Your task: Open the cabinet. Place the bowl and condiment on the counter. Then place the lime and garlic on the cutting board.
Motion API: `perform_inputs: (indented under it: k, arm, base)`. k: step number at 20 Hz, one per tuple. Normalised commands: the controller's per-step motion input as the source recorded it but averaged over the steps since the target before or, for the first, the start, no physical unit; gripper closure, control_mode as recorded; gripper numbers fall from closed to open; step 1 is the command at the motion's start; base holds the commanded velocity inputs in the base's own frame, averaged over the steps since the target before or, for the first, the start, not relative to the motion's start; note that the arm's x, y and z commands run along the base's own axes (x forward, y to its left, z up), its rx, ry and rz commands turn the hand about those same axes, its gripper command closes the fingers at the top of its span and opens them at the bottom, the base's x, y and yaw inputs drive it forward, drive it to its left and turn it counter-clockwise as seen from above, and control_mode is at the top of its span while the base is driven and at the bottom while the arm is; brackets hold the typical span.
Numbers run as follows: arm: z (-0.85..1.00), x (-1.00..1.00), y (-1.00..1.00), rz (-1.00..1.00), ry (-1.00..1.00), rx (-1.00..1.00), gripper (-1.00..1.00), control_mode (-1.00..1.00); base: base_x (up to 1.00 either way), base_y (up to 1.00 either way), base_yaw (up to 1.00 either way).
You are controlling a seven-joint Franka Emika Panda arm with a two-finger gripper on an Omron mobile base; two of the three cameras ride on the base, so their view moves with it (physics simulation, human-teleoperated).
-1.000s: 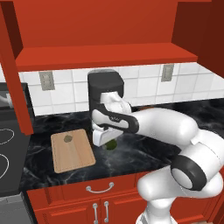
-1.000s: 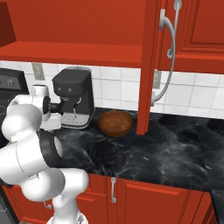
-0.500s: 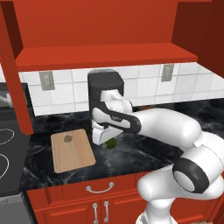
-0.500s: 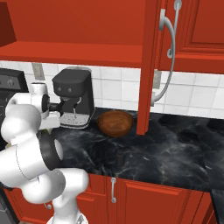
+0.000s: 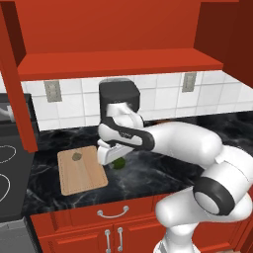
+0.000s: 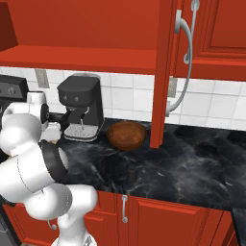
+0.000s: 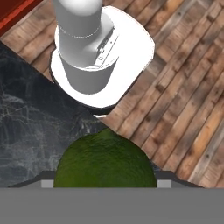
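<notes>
My gripper (image 5: 113,158) hangs low over the black counter (image 5: 163,170), just right of the cutting board (image 5: 81,173), and is shut on the dark green lime (image 5: 119,163). In the hand view the lime (image 7: 105,159) sits between the fingertips, with the counter (image 7: 30,122) beneath it. The garlic (image 5: 76,156) lies on the board's far part. The brown bowl (image 6: 126,135) stands on the counter right of the coffee machine. The dark condiment (image 6: 130,173) stands upright near the front edge. The cabinet (image 5: 118,64) is open, and its shelf is bare where I can see it.
The black coffee machine (image 5: 118,99) stands against the tiled wall right behind my hand. One open cabinet door (image 6: 166,72) with its long handle (image 6: 185,57) juts out over the counter beside the bowl; the other door (image 5: 17,89) hangs at the left. A stove (image 5: 7,173) borders the board.
My gripper has moved slightly left and down toward the cutting board, carrying the lime. Nothing else has moved.
</notes>
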Motion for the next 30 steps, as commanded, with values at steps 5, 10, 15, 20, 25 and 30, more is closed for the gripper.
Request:
perform_inputs:
  k: [5,10,15,20,25,30]
  arm:
    - [0.02,0.07,0.3,0.0,0.0,0.0,1.0,-1.0]
    - [0.01,0.07,0.27,-0.02,0.0,0.0,1.0,-1.0]
    - [0.0,0.03,0.1,-0.06,-0.01,0.0,1.0,-1.0]
    - [0.0,0.14,0.0,-0.09,-0.04,0.0,1.0,-1.0]
    - [0.0,0.15,0.05,-0.12,-0.03,0.0,1.0,-1.0]
    - [0.0,0.14,0.18,-0.11,-0.05,0.0,1.0,-1.0]
  base:
    - [0.0,0.0,0.0]
    - [0.0,0.0,0.0]
    - [0.0,0.0,0.0]
    - [0.0,0.0,0.0]
    - [0.0,0.0,0.0]
    - [0.0,0.0,0.0]
